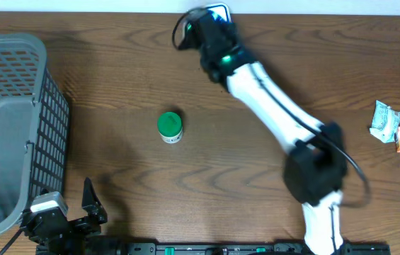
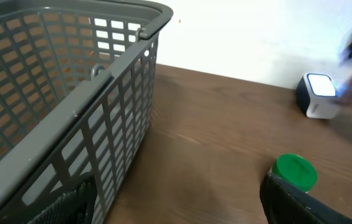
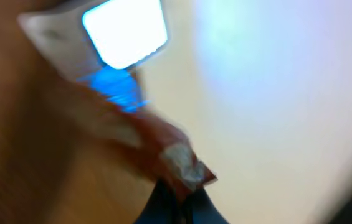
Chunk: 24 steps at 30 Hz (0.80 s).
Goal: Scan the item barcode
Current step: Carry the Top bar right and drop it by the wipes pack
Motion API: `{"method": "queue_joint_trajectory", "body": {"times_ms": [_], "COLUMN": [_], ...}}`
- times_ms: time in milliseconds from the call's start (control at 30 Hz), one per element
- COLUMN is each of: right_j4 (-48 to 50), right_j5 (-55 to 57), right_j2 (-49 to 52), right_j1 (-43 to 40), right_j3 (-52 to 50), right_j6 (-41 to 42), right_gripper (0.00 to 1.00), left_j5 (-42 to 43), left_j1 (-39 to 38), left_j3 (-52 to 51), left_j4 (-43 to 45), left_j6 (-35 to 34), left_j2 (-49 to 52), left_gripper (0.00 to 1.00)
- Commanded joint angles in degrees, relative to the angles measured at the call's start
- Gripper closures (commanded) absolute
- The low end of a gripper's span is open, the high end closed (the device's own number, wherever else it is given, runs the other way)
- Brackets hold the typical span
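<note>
**A:** Overhead first. Where was the item?

**B:** The right gripper (image 1: 194,27) was at the desk's far edge, just beside the lit scanner (image 1: 218,11). Blur hid the item there. The left gripper (image 1: 79,212) sat at the near-left corner by the basket (image 1: 15,49), well apart from the scanner, so the right arm was the nearer 1.

**A:** Left wrist?

**B:** Its jaws stood wide with nothing between them. The scanner (image 2: 318,94) lay far off to the right, beyond a green-lidded bottle (image 2: 295,171).

**A:** Right wrist?

**B:** The jaws were closed on 1 end of a crinkled packet (image 3: 163,146). Its long axis ran from the fingers up toward the scanner (image 3: 126,31), whose window glowed. It was close or touching, too blurred to tell. I'd judge the barcode face needed turning to that window.
</note>
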Motion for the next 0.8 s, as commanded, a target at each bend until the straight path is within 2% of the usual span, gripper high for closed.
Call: {"method": "queue_joint_trajectory", "body": {"times_ms": [0,100,267,467,767], "right_j4": [-4.37,-7.10,-14.49,-22.18,-19.23], "right_j5": [1.29,3.87,3.87,-4.72,-6.21], "right_j2": [-10.82,-15.41,-21.24,-22.32,-22.23], "right_j1": [-4.31,-8.52,-21.31,-36.26,-50.29], "right_j3": [0.63,0.63,0.63,0.37,-10.95], "right_j6": [8.00,13.09,24.02,35.41,46.40], "right_gripper": [0.99,0.99,0.99,0.99,0.99], "left_j5": [-0.50,-0.50,-0.50,-0.50,-0.50], "left_j1": [-0.28,-0.28,-0.28,-0.28,-0.28], "left_j3": [0.00,0.00,0.00,0.00,0.00], "left_j4": [0.07,0.07,0.04,0.02,0.02], "left_j6": [0.94,0.96,0.96,0.96,0.96], "left_j2": [-0.31,-0.31,-0.31,-0.31,-0.31], "left_gripper": [0.16,0.16,0.16,0.16,0.16]}}
